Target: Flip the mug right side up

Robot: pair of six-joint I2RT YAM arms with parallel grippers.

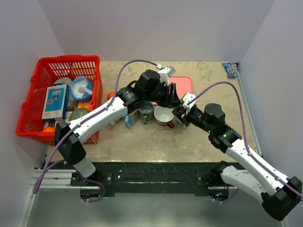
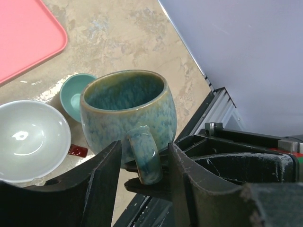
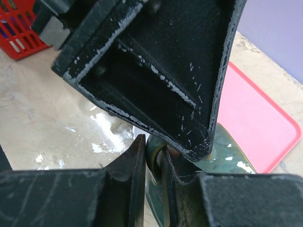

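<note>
The blue-green glazed mug (image 2: 128, 111) shows in the left wrist view with its opening up and its handle (image 2: 144, 158) toward the camera. My left gripper (image 2: 144, 147) is open, with one jaw on each side of the handle and a gap on both sides. My right gripper (image 3: 154, 147) is shut on the mug's handle (image 3: 158, 158), and its black finger (image 2: 151, 184) shows under the handle. The mug's body (image 3: 227, 156) lies behind it. In the top view both grippers, left (image 1: 173, 98) and right (image 1: 181, 113), meet at mid-table and hide the mug.
A white cup (image 1: 163, 115) with a red handle and a grey mug (image 1: 146, 111) stand just left of the grippers. A small teal bowl (image 2: 74, 98) sits beside the mug. A pink tray (image 1: 183, 84) lies behind. A red basket (image 1: 61, 66) of items is at the far left.
</note>
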